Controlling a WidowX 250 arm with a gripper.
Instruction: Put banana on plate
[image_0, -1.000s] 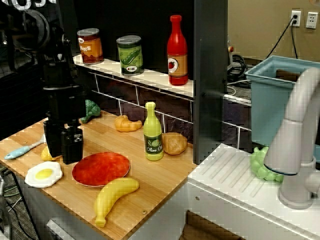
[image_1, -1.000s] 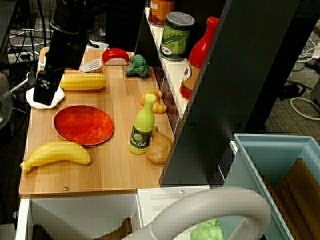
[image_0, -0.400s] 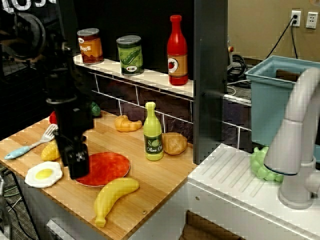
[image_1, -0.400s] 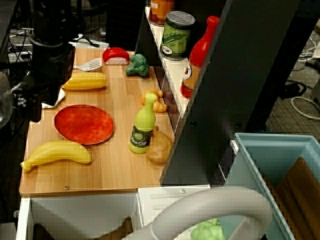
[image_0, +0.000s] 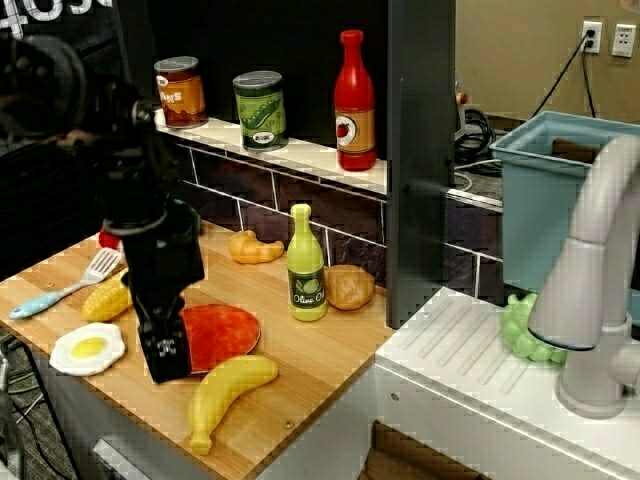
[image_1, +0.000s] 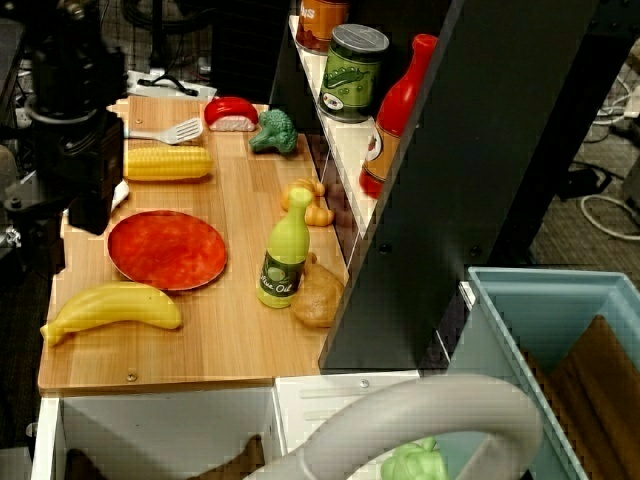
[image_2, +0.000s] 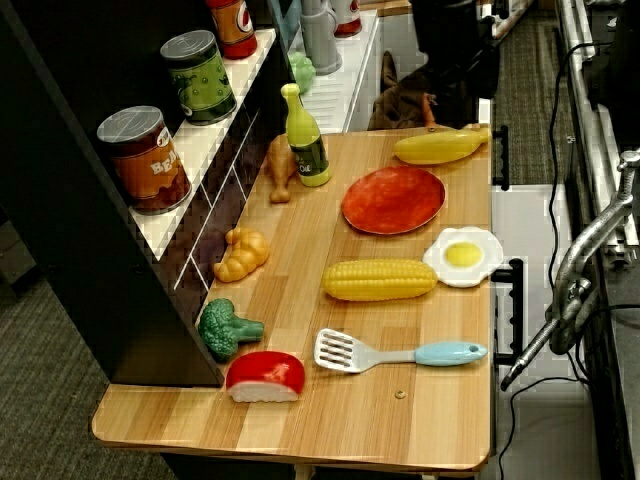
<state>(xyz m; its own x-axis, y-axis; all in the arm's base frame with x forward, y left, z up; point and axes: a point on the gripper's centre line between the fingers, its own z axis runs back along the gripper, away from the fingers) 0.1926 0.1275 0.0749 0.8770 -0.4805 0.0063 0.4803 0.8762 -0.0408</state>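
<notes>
Beside red-orange plate (image_0: 222, 334) gripper (image_0: 167, 358) is seen, finger state indeterminable; toy banana (image_0: 226, 392) lies just beyond, long axis along counter edge.

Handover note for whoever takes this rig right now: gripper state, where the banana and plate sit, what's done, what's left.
Gripper: holds nothing; it hangs low at the plate's outer edge, jaw state unclear.
Banana: lying on the wooden counter beside the plate, near the front edge, untouched.
Plate: bare, nothing on it.
Done: nothing yet.
Left: reach the banana, grasp it, lift it and set it on the plate.
</notes>
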